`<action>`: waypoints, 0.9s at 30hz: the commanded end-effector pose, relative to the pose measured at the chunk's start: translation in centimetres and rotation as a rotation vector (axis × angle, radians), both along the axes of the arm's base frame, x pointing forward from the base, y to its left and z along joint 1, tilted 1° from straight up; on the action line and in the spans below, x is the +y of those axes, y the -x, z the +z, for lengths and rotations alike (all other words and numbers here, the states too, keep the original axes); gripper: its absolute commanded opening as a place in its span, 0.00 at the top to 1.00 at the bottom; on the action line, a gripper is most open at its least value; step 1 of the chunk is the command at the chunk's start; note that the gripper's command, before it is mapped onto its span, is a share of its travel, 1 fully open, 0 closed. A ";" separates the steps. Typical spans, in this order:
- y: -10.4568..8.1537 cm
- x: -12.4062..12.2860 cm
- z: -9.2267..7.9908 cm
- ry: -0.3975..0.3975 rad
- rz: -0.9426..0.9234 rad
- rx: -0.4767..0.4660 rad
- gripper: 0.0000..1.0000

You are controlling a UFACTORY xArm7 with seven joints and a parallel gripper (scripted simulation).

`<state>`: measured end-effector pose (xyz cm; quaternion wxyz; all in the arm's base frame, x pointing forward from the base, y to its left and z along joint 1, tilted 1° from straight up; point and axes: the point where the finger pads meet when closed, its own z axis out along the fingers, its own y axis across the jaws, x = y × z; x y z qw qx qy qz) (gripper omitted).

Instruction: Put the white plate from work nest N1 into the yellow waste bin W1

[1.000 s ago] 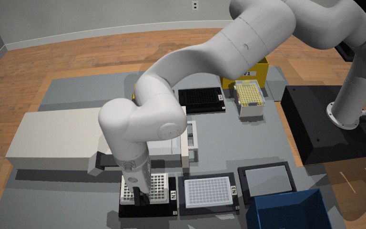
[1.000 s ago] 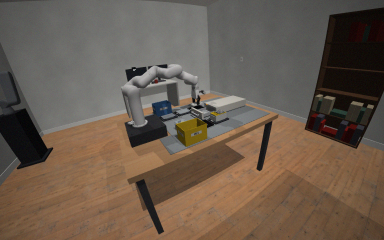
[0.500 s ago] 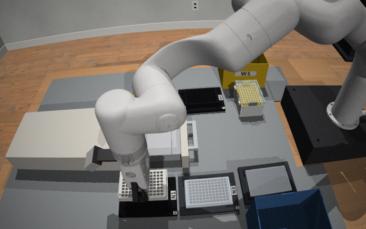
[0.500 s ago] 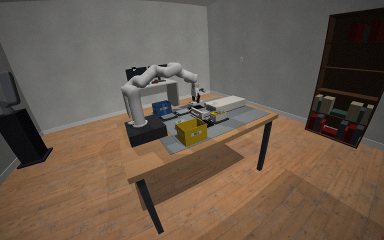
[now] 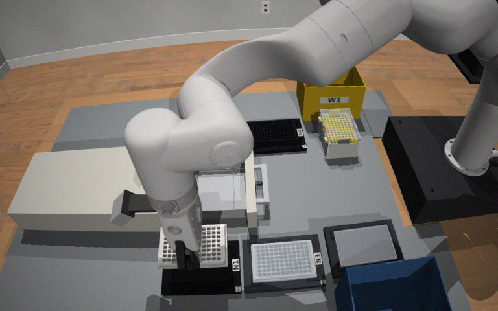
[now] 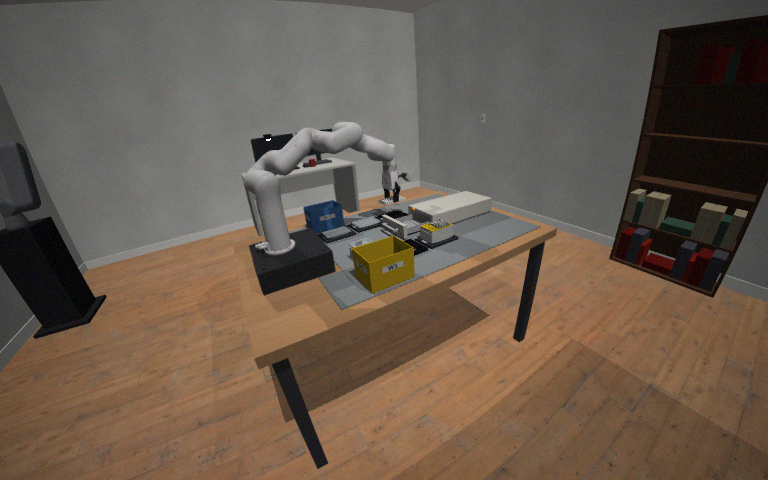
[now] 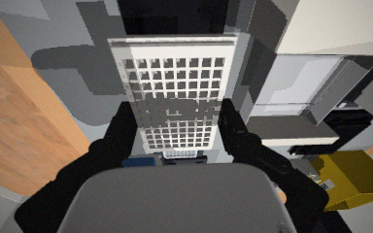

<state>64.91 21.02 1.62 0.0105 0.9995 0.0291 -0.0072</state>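
We have the white plate (image 7: 172, 92) clamped across its width between the two black fingers of the gripper (image 5: 187, 256), and we judge the pickup as done: in the top view the plate sits offset from the black nest N1 (image 5: 200, 280), showing most of the nest's dark floor uncovered, which suggests to us that the plate is raised above it rather than seated. What we have left is the long part. The yellow waste bin W1 (image 5: 332, 96) stands at the far side of the bench, upright and open-topped, well apart from where we are holding the plate. Between us and it lie the cooler (image 5: 69, 183) with its drawer (image 5: 220, 190) partly out, the black plate (image 5: 275, 135) in its own nest, and the tip box (image 5: 338, 133) just beside W1. We think the carry needs enough height to pass over these without brushing them, then a release above W1's rim. The clear plate in N3 (image 5: 283, 261) and the blue bin (image 5: 394, 287) stay out of our work.
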 end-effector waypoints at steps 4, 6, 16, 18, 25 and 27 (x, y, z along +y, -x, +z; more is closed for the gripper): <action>-0.2 0.1 1.5 -0.002 0.000 -0.005 1.00; -0.2 0.1 1.5 -0.002 0.000 -0.005 1.00; -0.2 0.1 3.2 -0.002 0.000 -0.005 1.00; -0.2 0.1 3.5 -0.002 0.000 -0.005 1.00; -0.2 0.1 4.3 -0.002 0.000 -0.005 1.00; -0.2 0.1 4.5 -0.002 0.000 -0.005 1.00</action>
